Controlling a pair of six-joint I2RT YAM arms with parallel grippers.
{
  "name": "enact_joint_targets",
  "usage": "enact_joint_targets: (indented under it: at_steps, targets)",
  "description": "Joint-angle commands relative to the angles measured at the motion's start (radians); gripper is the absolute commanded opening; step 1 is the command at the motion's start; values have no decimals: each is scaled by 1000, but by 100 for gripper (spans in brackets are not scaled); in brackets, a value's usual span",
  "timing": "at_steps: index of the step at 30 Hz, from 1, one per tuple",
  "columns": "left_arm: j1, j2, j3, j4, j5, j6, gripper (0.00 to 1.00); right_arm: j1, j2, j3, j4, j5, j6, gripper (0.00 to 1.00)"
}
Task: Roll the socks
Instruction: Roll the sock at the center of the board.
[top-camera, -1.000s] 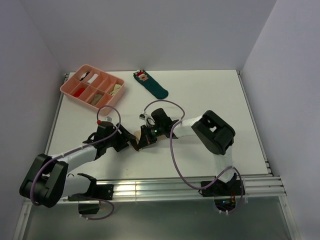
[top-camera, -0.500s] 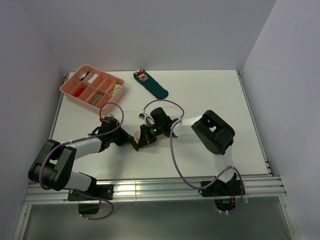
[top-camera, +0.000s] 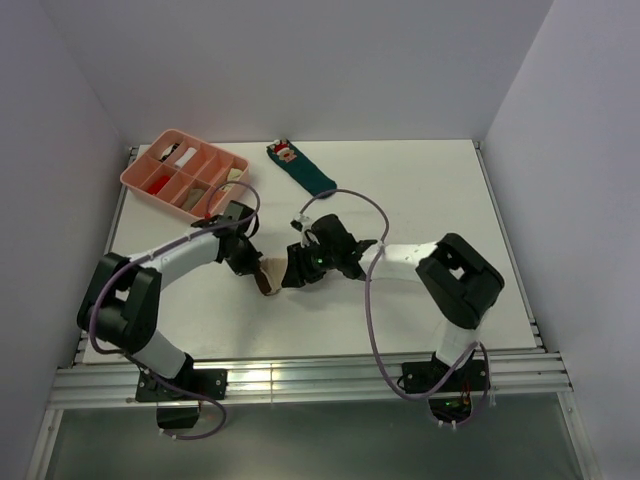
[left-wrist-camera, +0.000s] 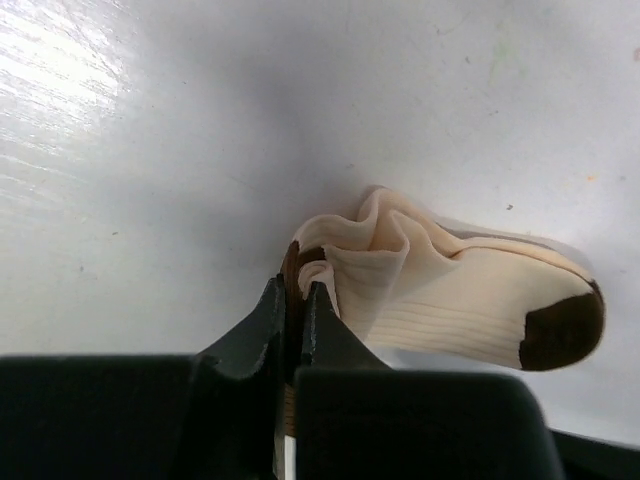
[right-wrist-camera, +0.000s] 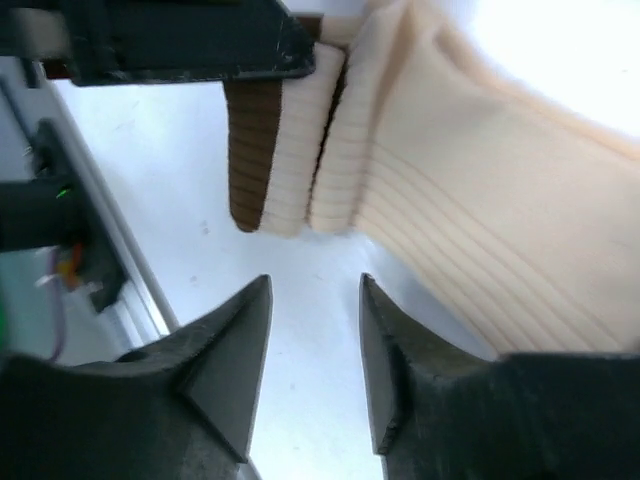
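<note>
The socks (top-camera: 268, 279) lie bunched in the middle of the table between both grippers. In the left wrist view the cream sock (left-wrist-camera: 460, 295) lies flat with its dark brown toe to the right and its cuff folded. My left gripper (left-wrist-camera: 293, 295) is shut on that folded cuff, with a brown layer pinched in it. I cannot tell whether that brown layer (right-wrist-camera: 252, 150) is a band or the tan sock. My right gripper (right-wrist-camera: 315, 285) stands open just short of the cuff (right-wrist-camera: 330, 130), with bare table between its fingers. From above, the left gripper (top-camera: 256, 268) and the right gripper (top-camera: 292, 272) flank the bundle.
A pink compartment tray (top-camera: 136, 172) stands at the back left. A dark teal sock with a red-and-white figure (top-camera: 305, 172) lies behind the arms. The metal rail (top-camera: 320, 375) runs along the table's near edge.
My left gripper swung toward the table's middle and shut on the sock cuff. My right gripper opened, let go of the sock and drew back a little to the right.
</note>
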Motion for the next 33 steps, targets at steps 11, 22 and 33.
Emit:
enact_joint_targets:
  at_steps: [11,22,33]
  targets:
    - [-41,219,225,-345,-49,95,0,310,-117,20,60,773,-283,59]
    - [-50,273,266,-386,-35,116,0,448,53,142,89,898,-346,59]
    - [-50,283,272,-399,-27,124,0,485,181,205,48,1025,-349,53]
